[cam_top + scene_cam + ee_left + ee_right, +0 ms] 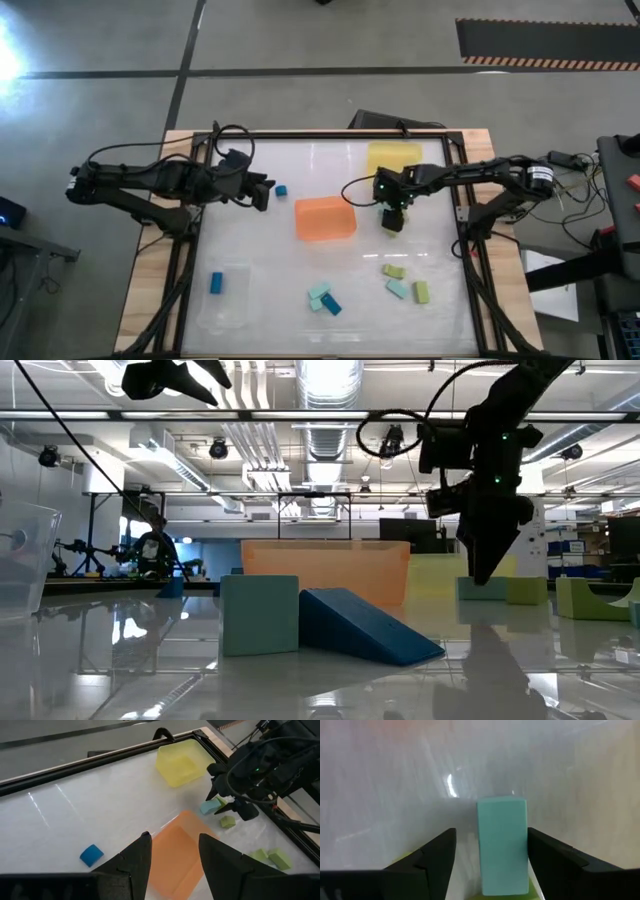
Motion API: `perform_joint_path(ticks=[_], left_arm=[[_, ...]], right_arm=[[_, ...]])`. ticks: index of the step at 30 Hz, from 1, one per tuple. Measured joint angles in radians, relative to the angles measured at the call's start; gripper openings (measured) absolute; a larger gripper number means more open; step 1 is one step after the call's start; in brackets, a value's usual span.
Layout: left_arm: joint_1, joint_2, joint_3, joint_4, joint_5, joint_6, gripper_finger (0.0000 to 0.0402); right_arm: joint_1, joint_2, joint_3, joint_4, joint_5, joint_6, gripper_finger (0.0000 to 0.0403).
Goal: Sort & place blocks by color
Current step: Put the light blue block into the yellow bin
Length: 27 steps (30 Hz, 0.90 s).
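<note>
My right gripper (392, 220) (491, 862) is open and points down, right of the orange tray (325, 218). Its fingers stand on either side of a light teal block (502, 845) (209, 807) on the table; a yellow-green block (227, 821) lies beside it. My left gripper (264, 190) (172, 857) is open and raised, just left of a dark blue block (281, 190) (91, 855). More blocks lie near the table's near edge: a teal and blue pair (324, 300) (320, 625), and yellow-green and teal ones (405, 283). My right gripper has the teal block between its fingers. One finger (555, 862) stands right at the block's long side (524, 845), and I cannot tell whether it touches. A gap shows at the other finger. The fingers come from above and the block lies on the table.
The yellow tray (393, 158) sits at the far right. A clear tray (225, 300) at the near left holds one blue block (216, 283). A dark frame (460, 200) borders the white tabletop. Bare table shows between the left gripper and the clear tray.
</note>
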Motion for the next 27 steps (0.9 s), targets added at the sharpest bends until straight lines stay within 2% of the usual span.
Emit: perform_joint_path(ticks=[7,15,22,27], left_arm=[[0.0,0.0,-0.008,0.0,-0.001,0.0,0.0148],[0.0,0.0,-0.008,0.0,-0.007,0.0,0.0148],[0.0,0.0,-0.008,0.0,-0.01,0.021,0.0148],[0.0,0.0,-0.008,0.0,-0.011,0.025,0.0148]], right_arm=[[0.0,0.021,0.0,0.0,-0.008,0.001,0.0185],[0.0,0.018,0.0,0.0,-0.023,0.001,0.0121],[0.0,0.012,0.011,-0.035,-0.026,-0.004,0.0121],[0.0,0.004,0.1,-0.137,-0.026,-0.049,0.0121]])
